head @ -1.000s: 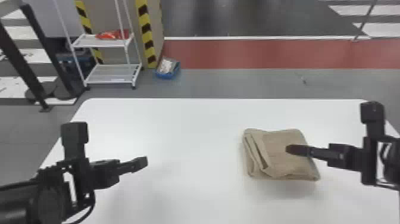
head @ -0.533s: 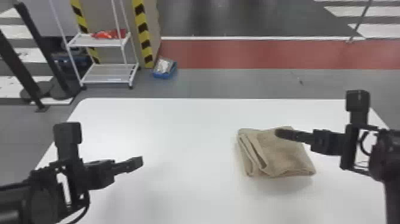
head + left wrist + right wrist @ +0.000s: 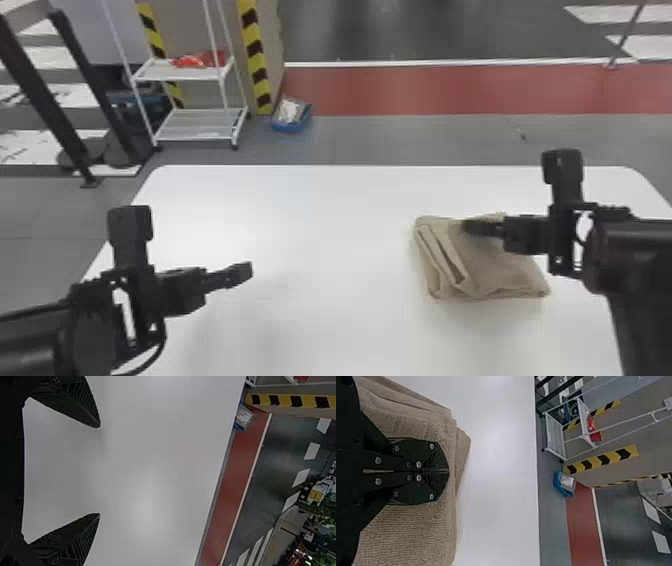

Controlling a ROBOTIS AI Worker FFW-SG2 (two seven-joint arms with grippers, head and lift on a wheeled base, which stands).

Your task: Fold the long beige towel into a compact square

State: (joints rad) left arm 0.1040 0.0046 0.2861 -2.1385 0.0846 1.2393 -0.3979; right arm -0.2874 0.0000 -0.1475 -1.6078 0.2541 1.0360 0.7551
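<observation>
Right jaws pressed together over the towel (image 3: 505,275) (patch beneath hidden), left jaws spread.

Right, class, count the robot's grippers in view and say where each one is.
2. The left gripper is above the left part of the white table, its jaws open. The right gripper is over the folded towel, its jaws shut.

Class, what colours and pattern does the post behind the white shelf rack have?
Yellow and black chevron stripes mark the post; it shows best in the head view.
</observation>
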